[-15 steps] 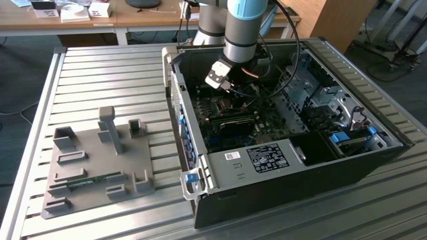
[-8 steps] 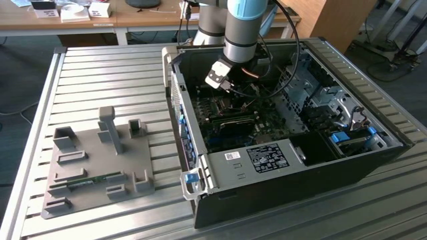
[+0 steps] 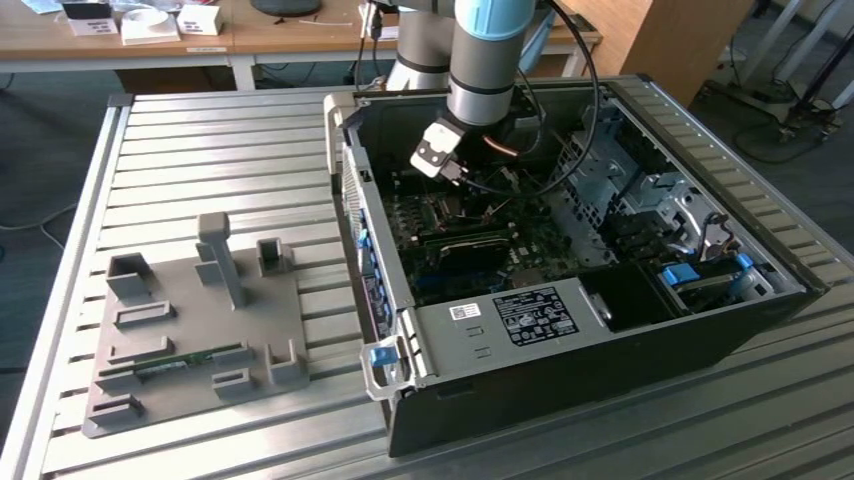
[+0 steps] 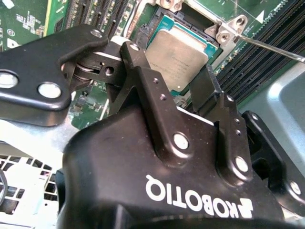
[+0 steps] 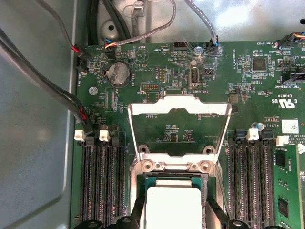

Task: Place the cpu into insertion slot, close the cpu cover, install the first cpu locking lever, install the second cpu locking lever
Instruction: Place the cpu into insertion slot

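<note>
Aluminium slat table [image 3: 200, 160] carries a black computer case [image 3: 601, 365] lying on its side with the panel off. The arm [image 3: 481, 60] reaches down into it. Green motherboard [image 5: 248, 86] lies on the case floor, with memory slots [image 5: 102, 181] flanking the socket [image 5: 169, 177] on both sides. The cpu cover [image 5: 178, 105] is swung up on its hinge, so its open frame stands clear of the socket. It looks like thin sheet metal: stiff enough to push, probably springy, best pressed at the free edge away from the hinge. A thin metal lever [image 4: 271, 48] sticks out beside the socket corner, not latched over anything. The gripper [image 4: 170, 62] is at the socket with its fingers [image 4: 138, 71] open around two opposite edges of the cpu [image 4: 178, 55], so it reads as having released the chip rather than gripping. The chip sits level at the socket mouth, inside the frame outline; I can't tell whether it's fully seated. My handling read: light, rigid and flat, with a smooth metal lid that gives little friction, so the narrow side edges are the right hold and clamp force should be low. The underside contacts and socket pins are the fragile part, so any tilt or sideways drag is the risk.
</note>
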You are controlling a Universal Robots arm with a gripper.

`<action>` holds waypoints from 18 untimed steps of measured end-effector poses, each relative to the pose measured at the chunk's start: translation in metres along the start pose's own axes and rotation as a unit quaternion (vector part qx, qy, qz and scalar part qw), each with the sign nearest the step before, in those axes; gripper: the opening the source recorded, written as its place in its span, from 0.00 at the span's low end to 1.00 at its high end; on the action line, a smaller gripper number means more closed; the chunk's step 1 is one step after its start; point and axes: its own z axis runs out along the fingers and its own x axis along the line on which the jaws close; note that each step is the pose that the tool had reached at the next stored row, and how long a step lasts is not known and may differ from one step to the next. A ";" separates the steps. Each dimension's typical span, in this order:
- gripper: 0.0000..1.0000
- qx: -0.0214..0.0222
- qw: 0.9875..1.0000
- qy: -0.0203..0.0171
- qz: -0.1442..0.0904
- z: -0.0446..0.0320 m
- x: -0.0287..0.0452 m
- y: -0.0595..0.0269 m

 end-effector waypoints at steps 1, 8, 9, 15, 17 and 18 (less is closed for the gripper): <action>0.62 0.000 1.000 0.000 0.000 0.0000 -0.0001 0.0000; 0.62 0.000 1.000 -0.001 0.000 0.0000 -0.0006 0.0000; 0.62 0.000 1.000 -0.002 0.000 0.0000 -0.0006 0.0000; 0.62 0.000 1.000 -0.002 0.000 0.0000 -0.0006 0.0000; 0.62 0.000 1.000 -0.002 0.000 -0.0004 -0.0006 0.0000; 0.62 0.000 1.000 -0.002 0.000 -0.0010 -0.0006 0.0000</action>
